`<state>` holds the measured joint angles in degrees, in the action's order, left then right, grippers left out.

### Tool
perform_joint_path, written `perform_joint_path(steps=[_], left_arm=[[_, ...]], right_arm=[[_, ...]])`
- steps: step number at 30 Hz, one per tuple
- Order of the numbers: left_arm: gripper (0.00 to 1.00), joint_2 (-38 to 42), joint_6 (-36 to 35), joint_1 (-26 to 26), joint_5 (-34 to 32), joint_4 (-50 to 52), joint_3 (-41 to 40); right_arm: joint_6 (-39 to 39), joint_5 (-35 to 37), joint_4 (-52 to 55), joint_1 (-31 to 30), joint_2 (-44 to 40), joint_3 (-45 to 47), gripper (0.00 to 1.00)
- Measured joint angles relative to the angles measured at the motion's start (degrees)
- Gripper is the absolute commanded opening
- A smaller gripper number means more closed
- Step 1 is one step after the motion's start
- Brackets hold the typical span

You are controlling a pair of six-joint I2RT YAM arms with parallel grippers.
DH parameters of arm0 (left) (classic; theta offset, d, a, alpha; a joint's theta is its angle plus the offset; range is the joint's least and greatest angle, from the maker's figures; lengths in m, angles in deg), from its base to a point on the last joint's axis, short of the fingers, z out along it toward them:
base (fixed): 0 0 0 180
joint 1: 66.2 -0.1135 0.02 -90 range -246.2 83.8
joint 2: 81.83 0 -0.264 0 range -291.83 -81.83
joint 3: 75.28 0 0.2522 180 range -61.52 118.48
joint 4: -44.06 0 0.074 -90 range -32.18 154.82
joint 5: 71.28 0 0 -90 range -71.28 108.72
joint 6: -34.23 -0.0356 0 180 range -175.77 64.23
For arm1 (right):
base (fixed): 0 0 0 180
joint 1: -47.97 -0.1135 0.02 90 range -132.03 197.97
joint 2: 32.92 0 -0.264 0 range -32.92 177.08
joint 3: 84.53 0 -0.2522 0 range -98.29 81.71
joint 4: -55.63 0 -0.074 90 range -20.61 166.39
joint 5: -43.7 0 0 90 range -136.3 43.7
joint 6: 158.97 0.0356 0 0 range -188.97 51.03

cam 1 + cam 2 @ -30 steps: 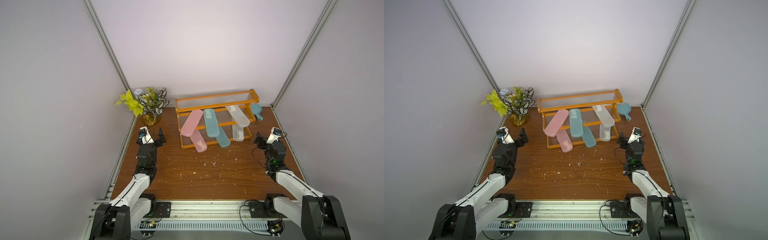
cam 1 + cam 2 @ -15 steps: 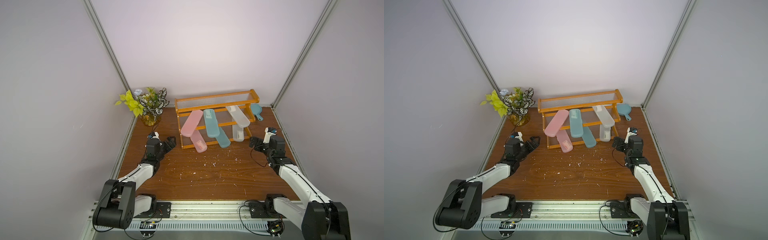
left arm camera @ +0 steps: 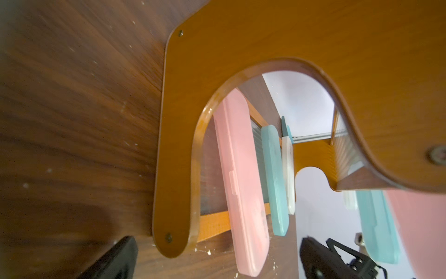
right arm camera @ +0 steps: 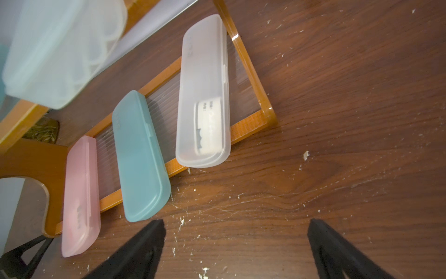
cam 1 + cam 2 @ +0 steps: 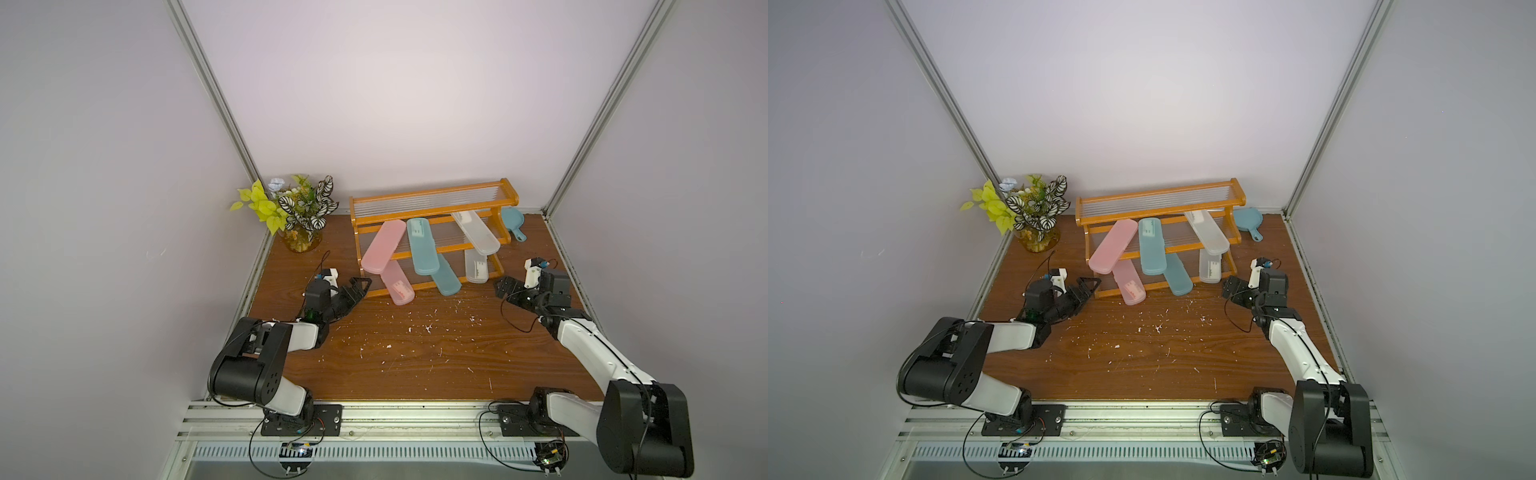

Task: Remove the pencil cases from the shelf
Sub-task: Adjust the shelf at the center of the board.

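Cases (image 5: 384, 245) on shelf (image 5: 432, 193) btwn L end effector (image 5: 358, 289), R end effector (image 5: 508, 290), both agape, empty

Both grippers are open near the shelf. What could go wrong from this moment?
1. The left gripper is very near the side panel of the shelf; it might bump and shift it.
2. The upper pink case overhangs the lower pink case; lifting the lower one could knock the upper one off.
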<state>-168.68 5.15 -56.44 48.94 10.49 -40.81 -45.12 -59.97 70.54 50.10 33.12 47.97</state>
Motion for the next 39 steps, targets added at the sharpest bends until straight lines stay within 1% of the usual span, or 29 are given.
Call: perform_joint_path(steps=[10, 16, 22, 33, 39], left_arm=[[1.00, -1.9, 2.7, 0.7, 5.2, -4.5, -2.1], [1.00, -6.0, 3.5, 1.1, 8.0, -8.1, -1.6], [0.98, -10.8, 4.2, 1.1, 9.7, -11.3, 1.4], [0.98, -19.6, 4.5, 1.3, 11.2, -13.2, 10.4], [0.98, -21.7, 4.4, -0.5, 12.4, -13.7, 12.7]], right_arm=[[0.3, -0.2, 0.0, 0.6, 0.1, -0.1, 0.99], [0.3, -0.2, 0.1, 0.6, 0.3, -0.5, 0.99], [0.2, -0.2, 0.2, 0.7, 0.8, -1.4, 0.99], [0.2, -0.2, 1.9, 1.4, 0.8, -2.1, 0.99], [0.0, -0.2, 2.6, 1.7, 0.8, -2.1, 0.99]])
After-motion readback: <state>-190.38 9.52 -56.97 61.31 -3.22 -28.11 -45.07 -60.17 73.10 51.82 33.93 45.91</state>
